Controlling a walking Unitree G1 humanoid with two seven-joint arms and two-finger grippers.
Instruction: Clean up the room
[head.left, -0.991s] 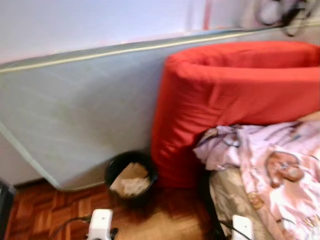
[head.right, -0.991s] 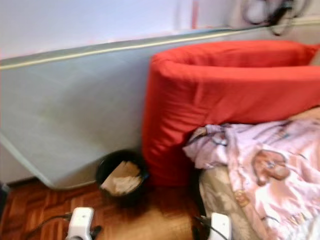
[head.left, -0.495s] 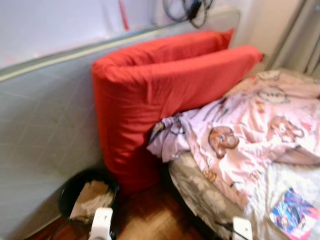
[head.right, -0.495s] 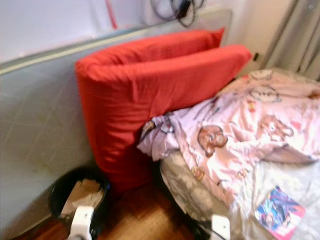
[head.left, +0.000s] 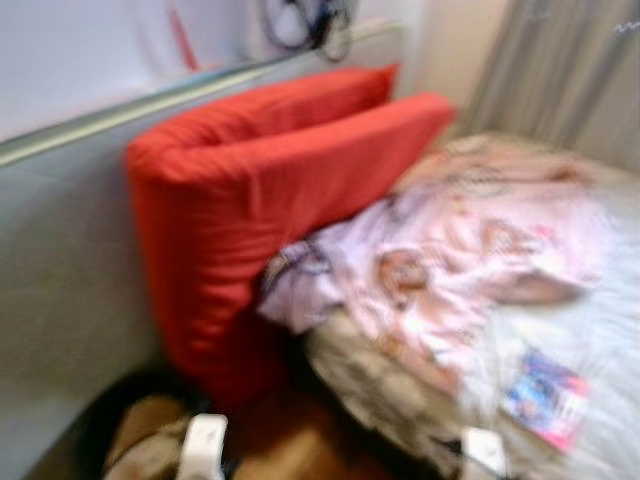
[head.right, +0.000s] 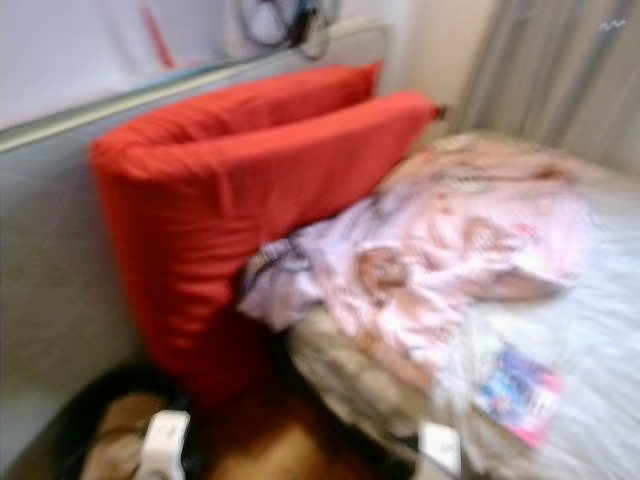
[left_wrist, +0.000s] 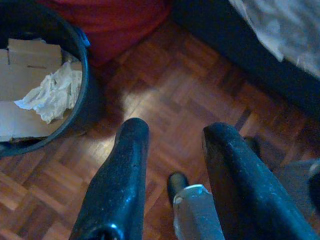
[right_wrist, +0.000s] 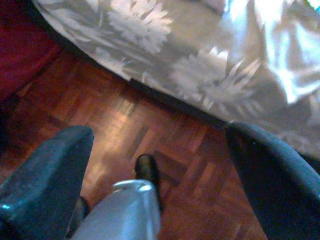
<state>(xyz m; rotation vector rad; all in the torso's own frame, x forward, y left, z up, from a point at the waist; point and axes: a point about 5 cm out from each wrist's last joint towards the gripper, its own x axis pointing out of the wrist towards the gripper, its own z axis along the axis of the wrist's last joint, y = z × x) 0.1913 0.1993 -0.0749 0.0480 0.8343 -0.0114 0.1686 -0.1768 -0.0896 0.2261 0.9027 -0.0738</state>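
Head views are blurred; the bin (left_wrist: 45, 75) of paper sits cut off just beyond the open, empty left hand (left_wrist: 172, 150). Right hand (right_wrist: 155, 150) gapes beside the bed (right_wrist: 200, 75). The camera has swung right since earlier.

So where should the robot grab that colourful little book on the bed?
Probably by the edge nearest the robot. The colourful book lies flat on the white sheet near the bed's near side, so nothing sticks up to pinch. The right gripper, open over the floor beside the bed, could come from that side and slip a finger under the edge. The view is blurred, so this is a guess.
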